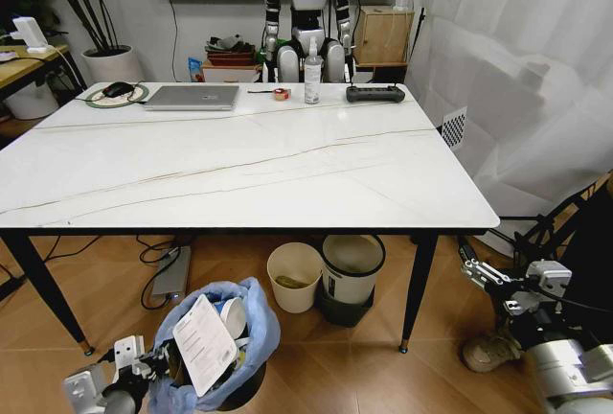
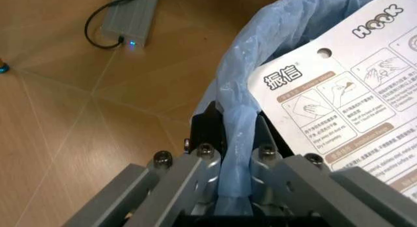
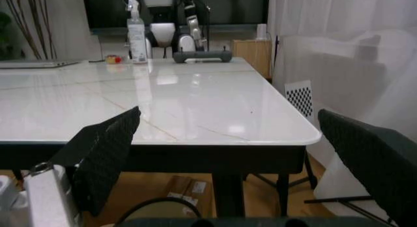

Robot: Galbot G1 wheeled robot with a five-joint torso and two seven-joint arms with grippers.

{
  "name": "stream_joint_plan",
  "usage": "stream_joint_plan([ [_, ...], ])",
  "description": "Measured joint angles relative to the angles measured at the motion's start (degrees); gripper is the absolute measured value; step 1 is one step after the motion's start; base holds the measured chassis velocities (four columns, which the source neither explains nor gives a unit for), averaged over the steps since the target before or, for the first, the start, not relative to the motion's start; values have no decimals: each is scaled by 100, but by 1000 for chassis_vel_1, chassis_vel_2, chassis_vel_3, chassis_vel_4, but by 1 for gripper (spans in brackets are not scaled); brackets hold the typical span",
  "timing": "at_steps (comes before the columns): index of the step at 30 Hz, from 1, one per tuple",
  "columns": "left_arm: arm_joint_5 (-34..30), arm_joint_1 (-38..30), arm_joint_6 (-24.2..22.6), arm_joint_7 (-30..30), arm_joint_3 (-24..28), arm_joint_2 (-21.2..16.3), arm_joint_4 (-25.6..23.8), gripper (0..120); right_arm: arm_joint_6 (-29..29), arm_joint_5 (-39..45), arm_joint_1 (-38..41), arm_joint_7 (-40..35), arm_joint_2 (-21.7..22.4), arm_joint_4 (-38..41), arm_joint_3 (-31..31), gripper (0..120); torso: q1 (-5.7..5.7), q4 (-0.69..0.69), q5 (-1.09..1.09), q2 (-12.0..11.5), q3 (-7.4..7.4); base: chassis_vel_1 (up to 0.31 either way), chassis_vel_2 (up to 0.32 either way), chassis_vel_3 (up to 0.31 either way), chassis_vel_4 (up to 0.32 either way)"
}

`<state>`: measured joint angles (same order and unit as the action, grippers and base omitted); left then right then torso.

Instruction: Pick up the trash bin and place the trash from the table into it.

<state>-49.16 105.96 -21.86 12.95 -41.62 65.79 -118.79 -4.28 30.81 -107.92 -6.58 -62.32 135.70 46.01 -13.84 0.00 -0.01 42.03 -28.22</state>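
**Left gripper clamped on the bin's bag, right gripper wide open beside the table**

The trash bin (image 1: pixel 218 356) stands on the wooden floor in front of the table (image 1: pixel 239 170), near its front-left part and well below the tabletop. Its crinkly light-blue bag (image 2: pixel 260 56) bulges up over the dark rim. A flat white instruction card (image 1: pixel 204 343) printed with small diagrams leans out of the bin's mouth, and a white cup-like piece (image 1: pixel 233 316) sits just behind it inside the bag.

The left gripper (image 2: pixel 236 154) is low at the bin's left side. Its fingers (image 2: pixel 207 161) are pressed together on a gathered fold of the blue bag at the rim, with the black rim edge just behind the fold.

The right gripper (image 3: pixel 228 154) hangs low to the right of the table, near its front-right corner and apart from it. Its two dark textured pads (image 3: pixel 104 154) are spread wide with nothing between them, and they face the table's black edge.

On the far side of the tabletop lie a silver laptop (image 1: pixel 192 97), a clear spray bottle (image 1: pixel 312 71), a small red roll of tape (image 1: pixel 281 94), a black remote controller (image 1: pixel 374 94) and a mouse on a round mat (image 1: pixel 117 91). Under the table stand a cream round bin (image 1: pixel 294 276) and a white bin with a dark base (image 1: pixel 350 278). A grey power brick (image 2: pixel 129 17) with a blue light lies on the floor.
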Motion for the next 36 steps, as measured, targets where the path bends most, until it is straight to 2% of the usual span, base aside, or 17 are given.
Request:
stream_joint_plan([
  [4, 199, -321, 267, -530, 44, 52, 649, 0, 0, 0, 0, 0, 0, 0, 0, 100, 61, -1, 0, -142, 80, 0, 0, 0, 0],
  [8, 348, -419, 432, -782, 47, 85, 937, 0, 0, 0, 0, -1, 0, 0, 0, 100, 96, 0, 0, -230, 134, 0, 0, 0, 0],
  [18, 689, -702, 756, -1109, -51, 207, 1430, 0, 0, 0, 0, 0, 0, 0, 0, 100, 195, 0, 0, -482, 286, 0, 0, 0, 0],
  [31, 1369, -667, 1118, -1500, -107, 402, 1794, 0, 0, 0, 0, 0, 0, 0, 0, 100, 317, 0, 1, -783, 466, 0, 0, 0, 0],
  [36, 1423, -760, 1210, -1574, -97, 517, 1983, 0, 0, 0, 0, 0, 0, 0, 0, 100, 352, 0, 0, -867, 515, 0, 0, 0, 0],
])
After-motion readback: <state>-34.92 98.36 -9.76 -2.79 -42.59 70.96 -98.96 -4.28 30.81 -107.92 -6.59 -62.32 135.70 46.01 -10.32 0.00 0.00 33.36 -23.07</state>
